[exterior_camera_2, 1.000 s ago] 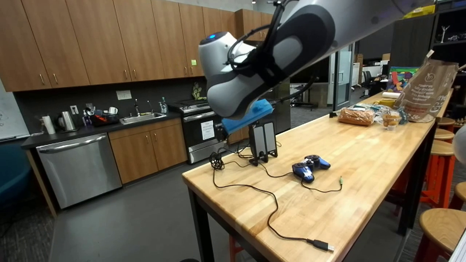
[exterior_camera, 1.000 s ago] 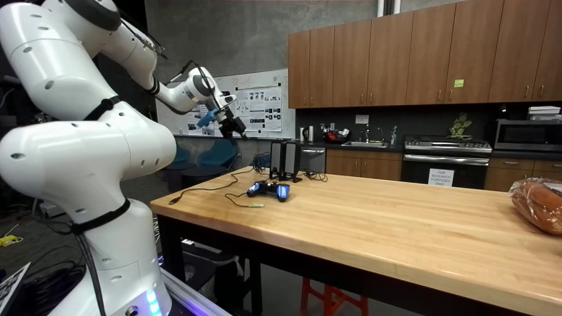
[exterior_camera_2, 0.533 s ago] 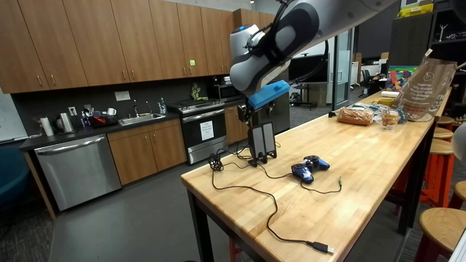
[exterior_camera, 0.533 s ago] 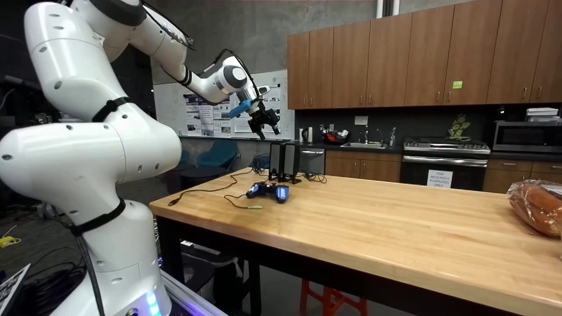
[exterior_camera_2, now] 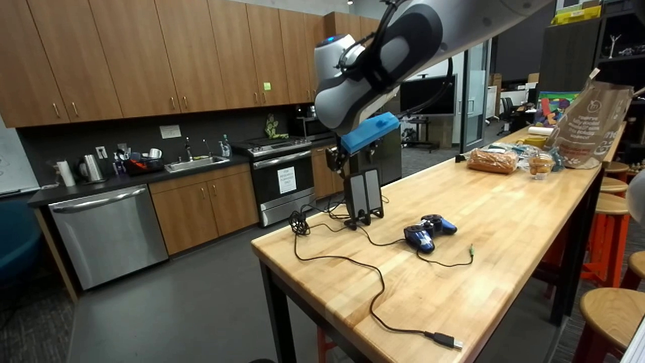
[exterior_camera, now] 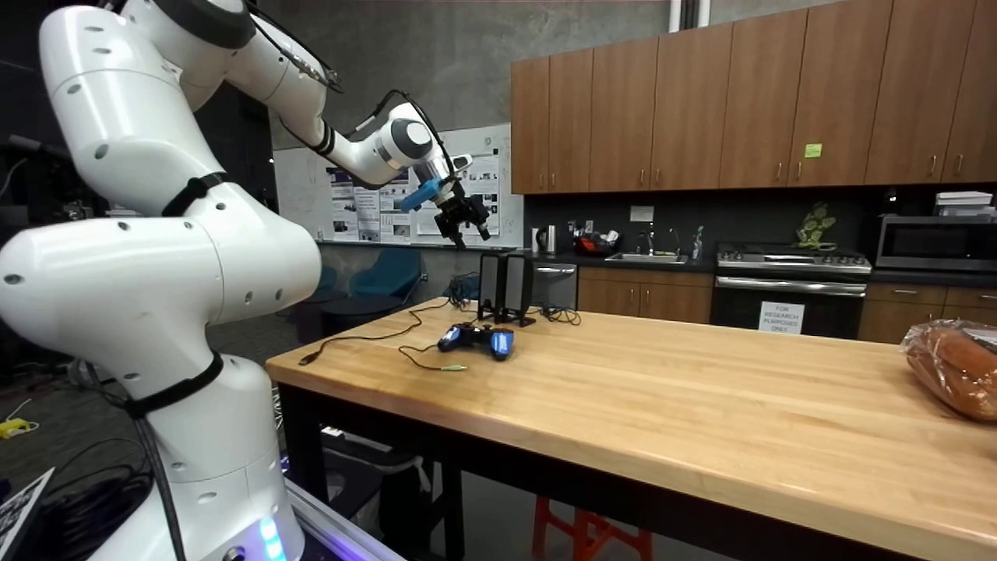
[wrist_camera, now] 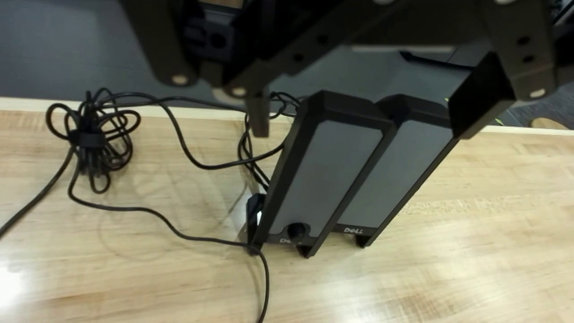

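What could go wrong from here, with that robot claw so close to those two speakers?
A few things, perhaps. The open gripper hangs near the tops of the speakers, so a slightly misjudged descent could knock one over. They stand side by side, very close together, so bumping one might topple both. And the bundled cord has loose loops beside them that a finger could snag.

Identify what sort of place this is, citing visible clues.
Probably a research lab's kitchen area: there's a rectangular steel sink, a black-and-silver oven, and a white paper sign on its door reading "FOR RESEARCH PURPOSES ONLY".
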`<move>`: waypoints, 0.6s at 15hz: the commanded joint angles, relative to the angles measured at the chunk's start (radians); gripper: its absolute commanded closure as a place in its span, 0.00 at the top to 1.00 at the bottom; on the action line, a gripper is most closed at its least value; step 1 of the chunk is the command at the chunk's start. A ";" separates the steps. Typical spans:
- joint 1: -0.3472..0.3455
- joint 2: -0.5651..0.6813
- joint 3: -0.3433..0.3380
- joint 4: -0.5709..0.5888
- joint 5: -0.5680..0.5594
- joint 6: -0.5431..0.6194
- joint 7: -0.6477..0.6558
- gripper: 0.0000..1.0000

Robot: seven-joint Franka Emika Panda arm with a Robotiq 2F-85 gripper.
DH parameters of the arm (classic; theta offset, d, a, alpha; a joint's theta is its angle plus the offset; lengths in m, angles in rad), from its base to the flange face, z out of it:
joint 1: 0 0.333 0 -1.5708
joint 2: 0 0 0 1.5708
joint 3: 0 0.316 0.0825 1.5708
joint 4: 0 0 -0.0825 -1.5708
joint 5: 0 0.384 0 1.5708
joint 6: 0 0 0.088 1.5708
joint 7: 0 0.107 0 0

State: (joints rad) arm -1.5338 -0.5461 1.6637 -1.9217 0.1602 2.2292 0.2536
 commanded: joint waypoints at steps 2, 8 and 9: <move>-0.001 0.005 0.002 0.001 -0.007 -0.002 0.005 1.00; -0.016 -0.007 0.025 -0.004 -0.033 -0.073 -0.032 1.00; -0.017 -0.001 0.026 -0.007 -0.036 -0.084 -0.037 1.00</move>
State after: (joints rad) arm -1.5416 -0.5471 1.6903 -1.9280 0.1433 2.1865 0.2412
